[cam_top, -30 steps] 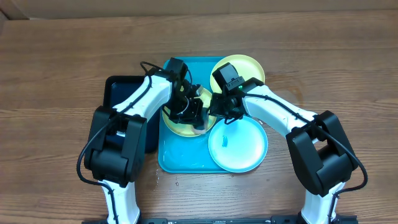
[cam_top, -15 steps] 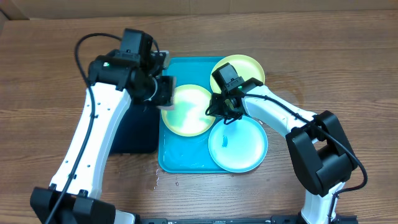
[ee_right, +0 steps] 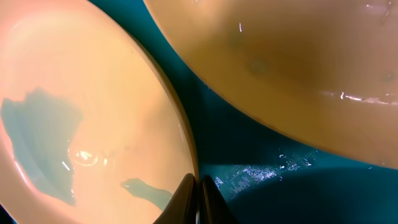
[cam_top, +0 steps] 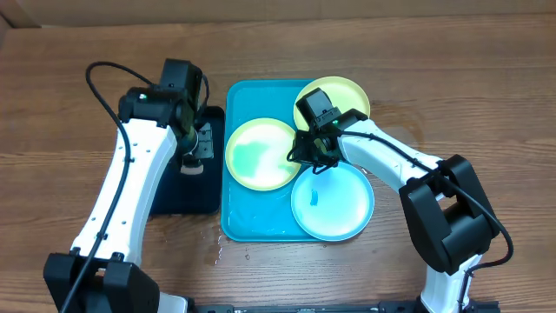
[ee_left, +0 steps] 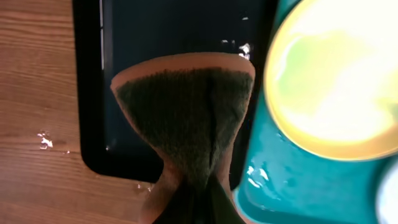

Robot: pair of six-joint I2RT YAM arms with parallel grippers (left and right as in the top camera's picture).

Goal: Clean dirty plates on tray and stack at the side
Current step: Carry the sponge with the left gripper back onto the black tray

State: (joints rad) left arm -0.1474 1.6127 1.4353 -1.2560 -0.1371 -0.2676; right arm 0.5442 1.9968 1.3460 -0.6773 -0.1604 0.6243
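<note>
Left tool (ee_left: 193, 204) pinching sponge (ee_left: 186, 118), wrist-view only

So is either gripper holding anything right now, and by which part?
Left gripper pinches a sponge by its near end; right gripper clamps the middle yellow-green plate at its rim.

You have a wooden table (cam_top: 78, 61) with a black tray (cam_top: 198, 193) lying on it, the tray's floor wet and glinting. Above that tray you see a sponge (ee_left: 186, 118), its dark green face up, its edge orange-brown, squeezed narrow at the near end. Small water drops (ee_left: 45, 140) shine on the wood just beside the tray's corner.
</note>
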